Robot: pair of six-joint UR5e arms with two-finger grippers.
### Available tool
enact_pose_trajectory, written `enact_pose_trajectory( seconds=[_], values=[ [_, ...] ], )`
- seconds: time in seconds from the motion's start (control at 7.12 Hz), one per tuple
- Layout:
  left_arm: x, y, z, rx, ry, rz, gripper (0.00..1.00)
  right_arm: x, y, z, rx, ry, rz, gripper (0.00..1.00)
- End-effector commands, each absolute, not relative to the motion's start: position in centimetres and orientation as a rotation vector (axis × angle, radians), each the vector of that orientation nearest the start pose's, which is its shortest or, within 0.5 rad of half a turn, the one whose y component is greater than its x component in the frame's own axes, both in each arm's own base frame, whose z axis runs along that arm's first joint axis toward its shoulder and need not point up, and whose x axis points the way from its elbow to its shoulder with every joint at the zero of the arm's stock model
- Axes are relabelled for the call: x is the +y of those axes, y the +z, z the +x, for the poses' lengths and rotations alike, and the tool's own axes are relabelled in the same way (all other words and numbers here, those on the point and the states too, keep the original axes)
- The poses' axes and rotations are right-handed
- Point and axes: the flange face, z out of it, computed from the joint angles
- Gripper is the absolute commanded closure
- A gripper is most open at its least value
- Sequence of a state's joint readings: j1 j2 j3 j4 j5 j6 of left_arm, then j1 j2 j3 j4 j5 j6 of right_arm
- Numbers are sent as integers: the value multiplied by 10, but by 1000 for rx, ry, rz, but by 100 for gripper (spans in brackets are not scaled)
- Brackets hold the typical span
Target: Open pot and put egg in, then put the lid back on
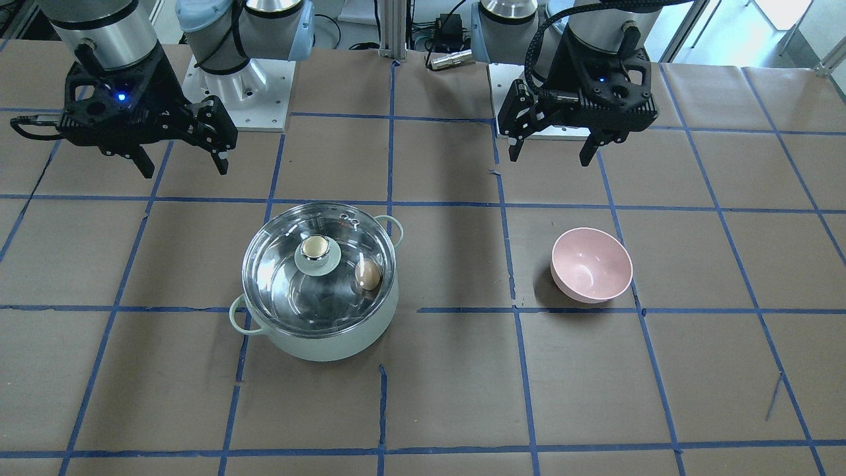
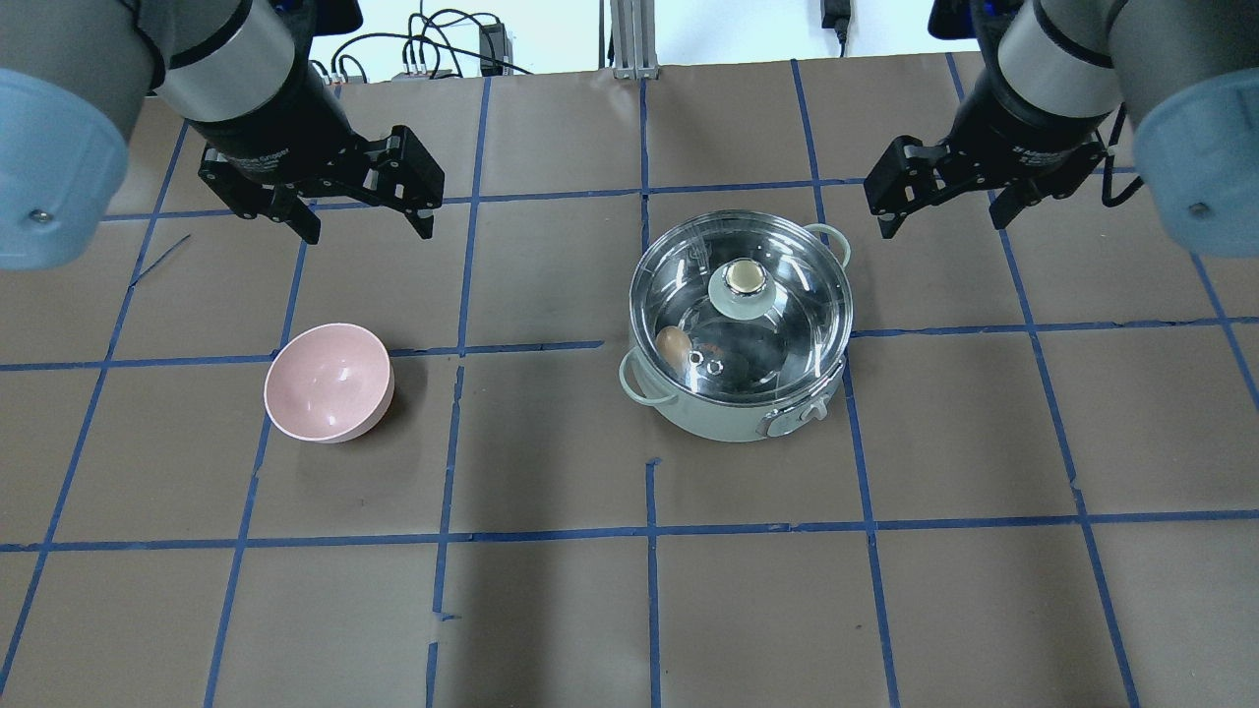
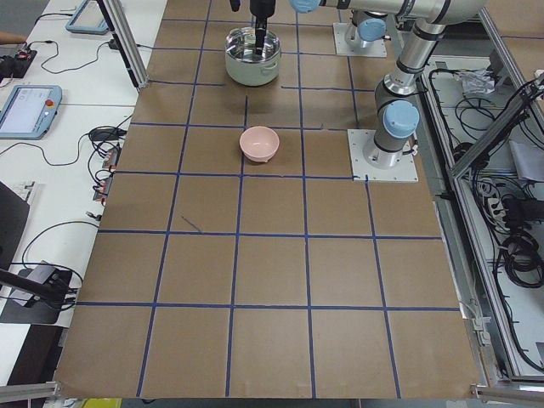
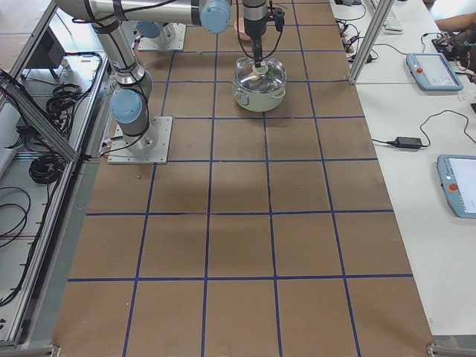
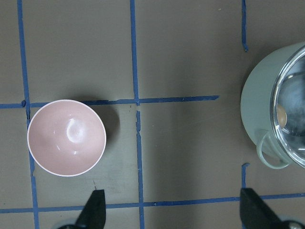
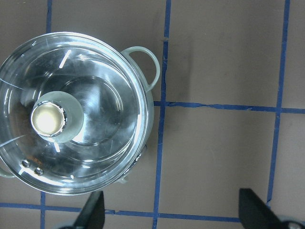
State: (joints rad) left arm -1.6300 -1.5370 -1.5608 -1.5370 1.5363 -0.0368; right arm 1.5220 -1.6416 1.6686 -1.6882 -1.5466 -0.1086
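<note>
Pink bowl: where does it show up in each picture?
Front-facing: pink bowl right of centre.
Overhead: bowl left of centre.
Exterior left: bowl upper middle.
Exterior right: cannot tell.
Left wrist: bowl lower left.
Right wrist: absent.
Shared landmark: the green pot.

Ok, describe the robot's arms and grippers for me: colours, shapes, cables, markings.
Both arms have silver-grey tubular links and pale blue joint caps. The left gripper and right gripper are black, angular and two-fingered, each with a small blue light on its body. A black braided cable runs to the left one. The white wrist lettering is unreadable.
</note>
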Motion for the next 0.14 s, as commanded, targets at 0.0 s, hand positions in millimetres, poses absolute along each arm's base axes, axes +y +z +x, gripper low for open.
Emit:
enact_pose_trajectory(
  seconds=[0.0],
  values=[
    [-476, 513, -165, 3178, -122, 36, 0, -471, 488, 105, 3165, -138, -91, 0]
  ],
)
